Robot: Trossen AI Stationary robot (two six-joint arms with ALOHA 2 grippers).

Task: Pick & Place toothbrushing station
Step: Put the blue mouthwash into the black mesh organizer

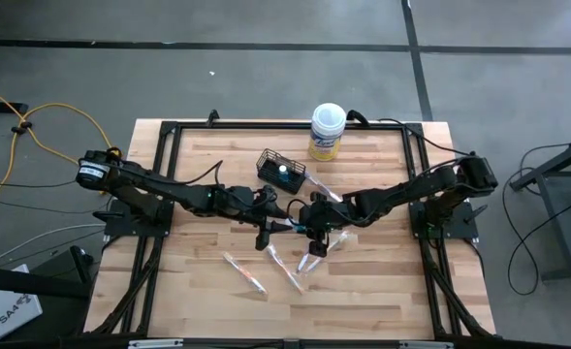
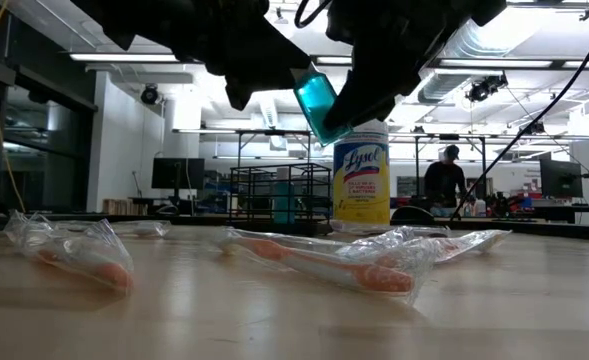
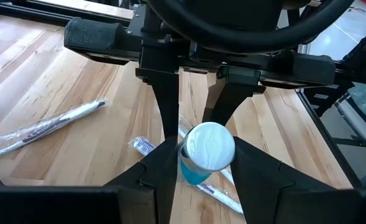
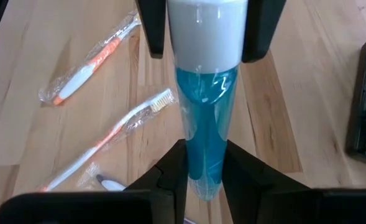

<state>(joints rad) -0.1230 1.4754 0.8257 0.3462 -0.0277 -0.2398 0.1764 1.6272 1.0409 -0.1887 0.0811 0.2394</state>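
A teal tube with a white cap [image 2: 319, 105] hangs above the table's middle, between my two grippers, which meet there. My left gripper [image 3: 205, 149] comes from the left and is part open around its cap end. My right gripper [image 4: 204, 171] comes from the right and is shut on its teal tail end. The black wire basket [image 1: 280, 170] stands on the table just beyond them, with something teal inside. Several toothbrushes in clear wrappers [image 1: 287, 271] [image 4: 117, 137] [image 3: 46, 127] lie flat on the wood nearer the front edge. My left gripper has the tube's white cap [image 3: 209, 144] between its two fingers, one on each side. The fingers come nearly level from the table's left, and the tube points away along them, clear of the table. My right gripper pinches the narrow tail of the tube's teal body [image 4: 204, 180] between its two fingers. The fingers slant down from the table's right and lie along the tube, whose capped end [image 4: 206, 31] reaches out to the other gripper.
A white-lidded, yellow-labelled canister [image 1: 327, 131] stands near the far edge behind the basket. A black frame [image 1: 169, 131] borders the wooden table. In the room beyond, a person [image 2: 444, 180] stands among desks.
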